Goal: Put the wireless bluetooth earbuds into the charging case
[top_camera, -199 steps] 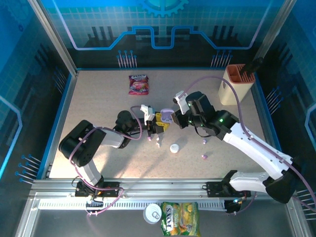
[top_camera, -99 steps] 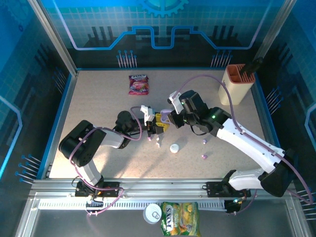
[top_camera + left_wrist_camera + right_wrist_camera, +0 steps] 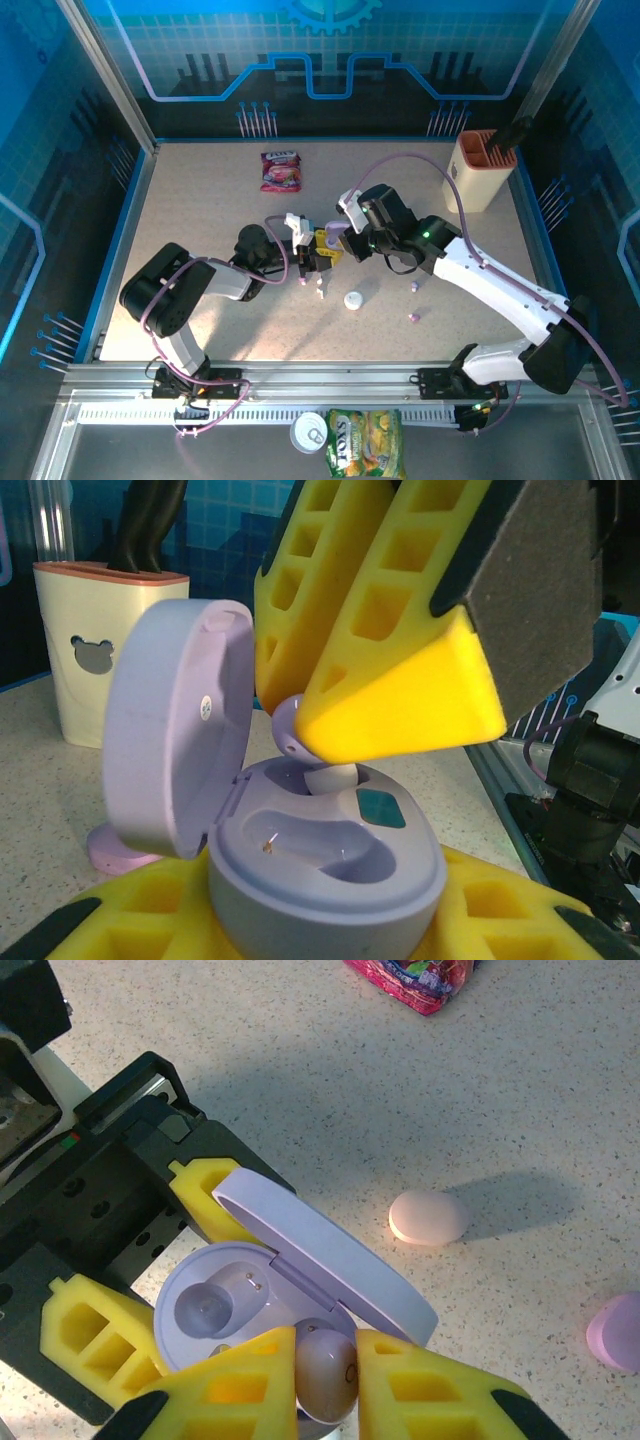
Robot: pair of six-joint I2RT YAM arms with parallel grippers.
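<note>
Pinching lilac earbud (image 3: 325,1372), right pincer (image 3: 326,1356) above charging case (image 3: 222,1298) (lid (image 3: 175,730) up), left pincer (image 3: 320,898) clamping that case.

I am looking down on a speckled beige tabletop (image 3: 200,220) lying inside blue edging (image 3: 128,215). Blue wall panels (image 3: 200,50), printed with circuit lines and a gear, are standing around it. Aluminium posts (image 3: 108,70) are framing the corners, and a metal rail (image 3: 330,378) is running along my near side.
</note>
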